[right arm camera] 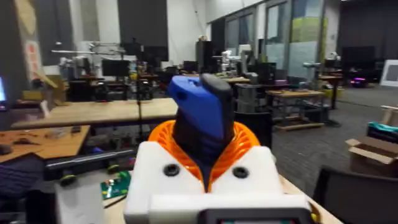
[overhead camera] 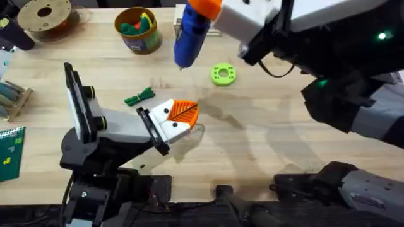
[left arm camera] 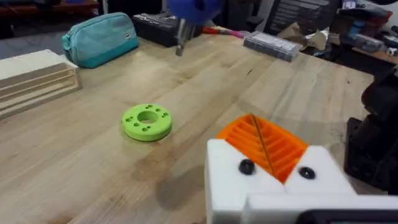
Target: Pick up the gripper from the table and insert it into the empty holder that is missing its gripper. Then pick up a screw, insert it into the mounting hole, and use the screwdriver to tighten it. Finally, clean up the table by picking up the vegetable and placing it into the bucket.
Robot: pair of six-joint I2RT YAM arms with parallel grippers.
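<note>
1. So the right gripper (overhead camera: 201, 9) is clamped on the blue cylindrical pen-like screwdriver (overhead camera: 189, 34), held up high with the bit pointing down, probably ready for screw tightening.
2. Left gripper (overhead camera: 180, 118) rests low near the table, orange ribbed pads pressed together, nothing between them.
3. Slender dark green toy vegetable (overhead camera: 139, 96) lies just beside it; the yellow-rimmed bucket (overhead camera: 138, 29) waits farther back.

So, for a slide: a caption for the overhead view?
Right gripper holds the blue screwdriver above the table while the left gripper rests near the green vegetable.
</note>
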